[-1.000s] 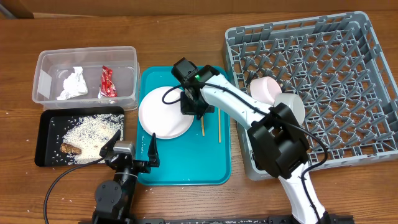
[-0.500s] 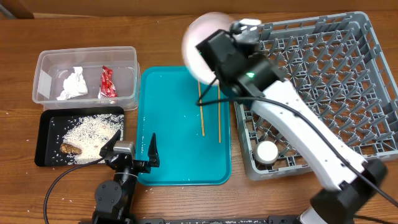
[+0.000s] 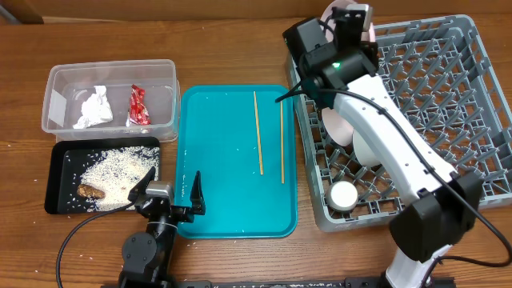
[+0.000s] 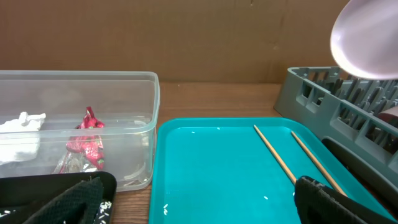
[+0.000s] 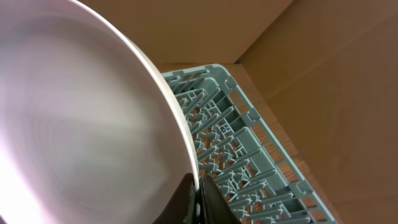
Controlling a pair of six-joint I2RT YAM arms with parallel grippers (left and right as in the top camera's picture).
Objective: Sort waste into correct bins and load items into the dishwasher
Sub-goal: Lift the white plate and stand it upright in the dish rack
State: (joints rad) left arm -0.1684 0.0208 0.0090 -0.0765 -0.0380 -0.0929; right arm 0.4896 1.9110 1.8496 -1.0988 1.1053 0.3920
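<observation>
Far left: clear tub (image 3: 56, 76) holds the tissue (image 3: 94, 110) and the red wrapper (image 3: 138, 106), side by side, apart. Same pair shows through the tub wall in the left wrist view.
Just below it: black tray (image 3: 58, 172) with the rice (image 3: 112, 172) piled mid-tray and the brown scrap (image 3: 90, 191) at the lower left edge of the pile.
Left gripper (image 3: 174, 178): low at the table's near edge, over the seam between the black tray and the teal tray (image 3: 224, 200). Fingers spread wide, nothing between them.
The teal tray carries only two chopsticks (image 3: 258, 132) (image 3: 282, 144), roughly parallel, in its right half, not touching.
Right gripper (image 3: 356, 20): up at the rack's far left corner, pinching the plate (image 5: 81, 124) by its rim, finger pads (image 5: 208, 199) closed on the edge. The plate is tilted steeply, near upright, over the rack (image 3: 448, 72). Overhead shows only a sliver of it, so I can't tell whether it touches the pegs.
In the rack, left side: two bowls (image 3: 334, 128) (image 3: 364, 152) next to each other, partly under the right arm. The cup (image 3: 345, 194) sits in the near left corner.
</observation>
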